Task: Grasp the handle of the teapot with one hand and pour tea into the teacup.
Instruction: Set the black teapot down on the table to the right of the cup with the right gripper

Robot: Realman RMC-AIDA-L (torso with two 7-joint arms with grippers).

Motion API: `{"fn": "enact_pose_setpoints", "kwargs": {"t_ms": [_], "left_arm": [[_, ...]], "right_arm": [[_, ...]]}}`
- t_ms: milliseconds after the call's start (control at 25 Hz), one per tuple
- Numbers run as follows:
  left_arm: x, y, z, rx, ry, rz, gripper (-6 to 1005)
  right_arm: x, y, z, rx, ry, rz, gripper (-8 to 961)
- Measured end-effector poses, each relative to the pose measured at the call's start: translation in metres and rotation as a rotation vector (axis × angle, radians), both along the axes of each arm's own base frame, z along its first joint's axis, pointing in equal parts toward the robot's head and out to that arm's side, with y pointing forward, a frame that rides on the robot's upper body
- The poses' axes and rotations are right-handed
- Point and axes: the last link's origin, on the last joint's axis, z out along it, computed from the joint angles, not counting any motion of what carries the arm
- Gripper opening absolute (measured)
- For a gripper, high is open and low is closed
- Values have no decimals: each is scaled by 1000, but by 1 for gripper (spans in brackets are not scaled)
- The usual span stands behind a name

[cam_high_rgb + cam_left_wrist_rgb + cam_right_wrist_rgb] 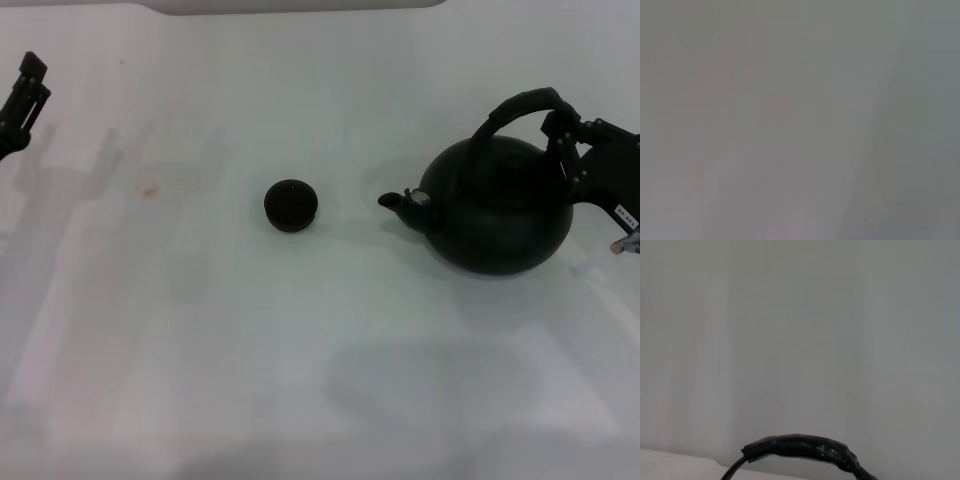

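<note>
1. The round black teapot [500, 212] stands on the white table [300, 340] at the right, spout toward the tiny dark teacup [291, 205].
2. The right gripper [566, 130] is at its arched black handle [515, 108]; clenched or released, I cannot tell.
3. The left gripper [25, 90] is parked far left, its grip unclear.

Black teapot [497, 215]; seemingly dark-brown teacup [291, 205]; white table [300, 350].
</note>
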Motion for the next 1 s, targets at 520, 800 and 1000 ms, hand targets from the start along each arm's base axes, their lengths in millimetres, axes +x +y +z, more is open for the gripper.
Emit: {"fn": "enact_pose_setpoints", "kwargs": {"t_ms": [520, 800, 1000], "left_arm": [[-1, -1, 0, 3, -2, 4, 835], [0, 0, 1, 4, -2, 1, 834], [0, 0, 0, 4, -2, 1, 834]], "right_arm": [[1, -1, 1, -23, 90, -37, 315], [1, -11, 5, -22, 152, -33, 553], [7, -26, 9, 1, 179, -40, 797]]}}
